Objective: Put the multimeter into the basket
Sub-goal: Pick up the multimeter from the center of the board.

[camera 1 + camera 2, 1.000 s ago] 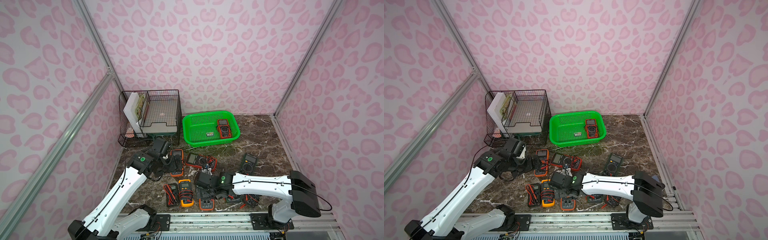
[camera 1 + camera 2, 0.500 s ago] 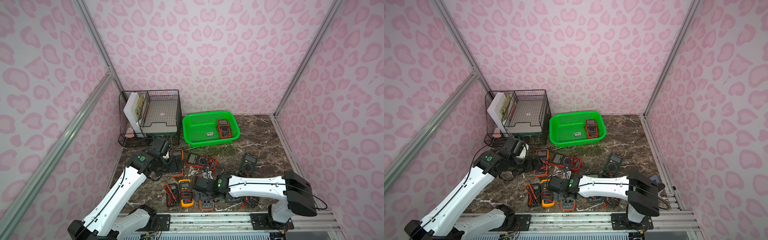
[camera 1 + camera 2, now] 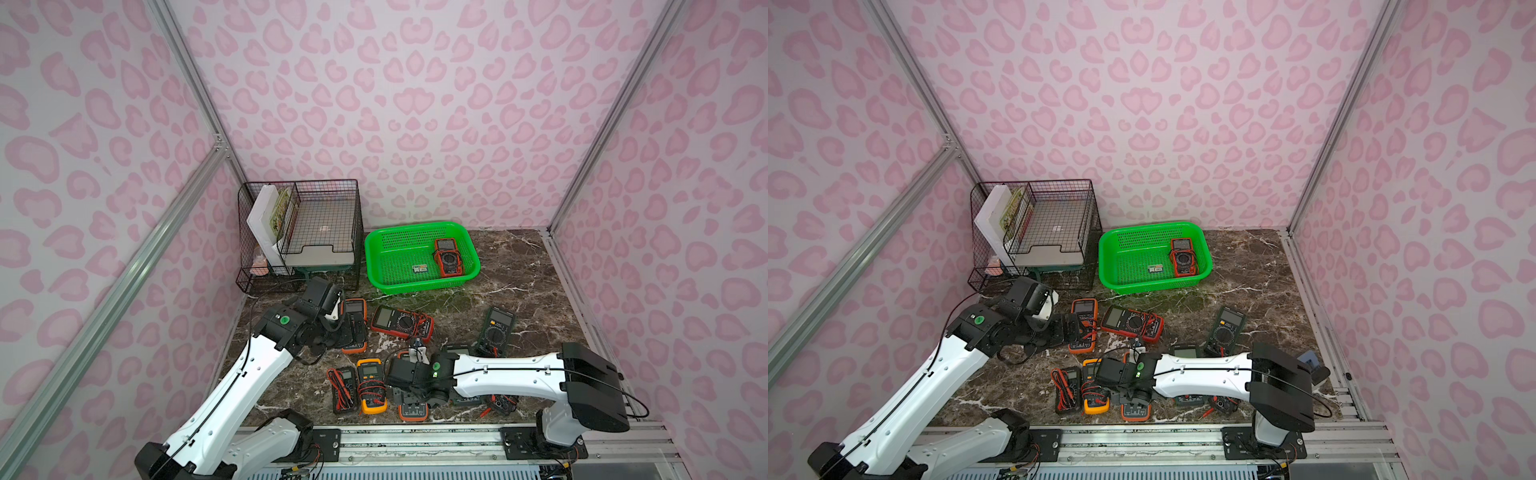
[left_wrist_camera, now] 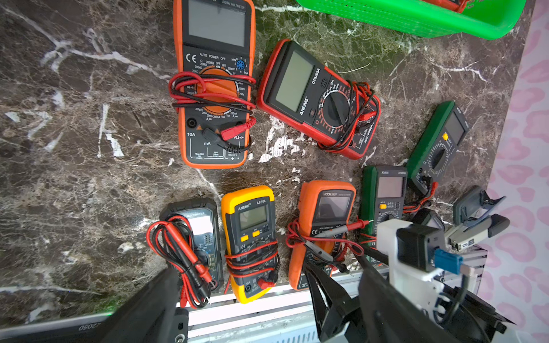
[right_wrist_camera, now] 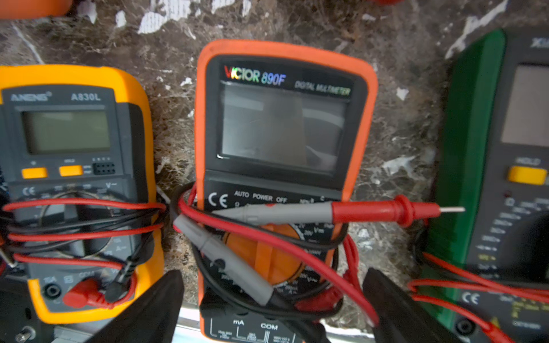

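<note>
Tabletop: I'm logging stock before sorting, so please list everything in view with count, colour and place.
basket: one, bright green, back, right of the rack.
multimeter in basket: one, red, its right end.
label: one, small, basket floor.
rack: one, black wire, back left corner.
white board: one, upright in rack.
big orange multimeter: one, left.
red multimeter: one, middle.
green multimeter: one, right.
black multimeter: one, front left.
yellow multimeter: one, beside it.
front orange multimeter: one, front middle.
second green multimeter: one, right of it.
left fingers: open, empty.
right fingers: open, either side of front orange multimeter.
</note>
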### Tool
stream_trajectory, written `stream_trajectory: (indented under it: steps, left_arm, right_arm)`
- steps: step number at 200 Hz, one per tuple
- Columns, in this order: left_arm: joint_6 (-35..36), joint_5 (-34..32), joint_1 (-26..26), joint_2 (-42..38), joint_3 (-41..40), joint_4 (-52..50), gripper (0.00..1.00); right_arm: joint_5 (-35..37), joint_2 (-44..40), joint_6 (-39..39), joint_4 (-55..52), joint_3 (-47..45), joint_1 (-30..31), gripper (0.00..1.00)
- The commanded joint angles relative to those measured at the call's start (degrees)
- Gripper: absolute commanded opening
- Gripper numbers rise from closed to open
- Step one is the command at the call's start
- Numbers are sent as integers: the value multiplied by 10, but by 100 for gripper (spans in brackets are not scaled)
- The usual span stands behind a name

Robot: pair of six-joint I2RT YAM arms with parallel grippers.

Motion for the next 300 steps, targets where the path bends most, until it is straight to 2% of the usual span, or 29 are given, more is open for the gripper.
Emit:
stream_trajectory:
  steps: [1, 54, 131, 172, 205, 260, 300]
  left_arm:
    - [3, 1, 0, -1, -1, 1, 98]
    - [2, -2, 0, -1, -1, 2, 98]
    - [-5, -3, 0, 2, -1, 5, 98]
    - [-7, -3, 0, 7, 1, 7, 99]
    - [-8, -3, 0, 10, 2, 9, 99]
    - [-4, 2, 0, 21, 17, 12, 99]
    - [8, 1, 0, 37, 43, 12, 98]
  right_arm:
    - [4, 10, -4, -7, 4, 1, 99]
    - [2, 45, -25, 2, 22, -1, 99]
    - [-33, 47, -44, 69, -20, -29, 99]
    - [-47, 52, -61, 81, -25, -38, 94]
    - [-60, 57, -74, 87, -25, -42, 86]
    - [-51, 8, -72, 57, -36, -41, 59]
    - [-29, -37, -64, 6, -19, -41, 55]
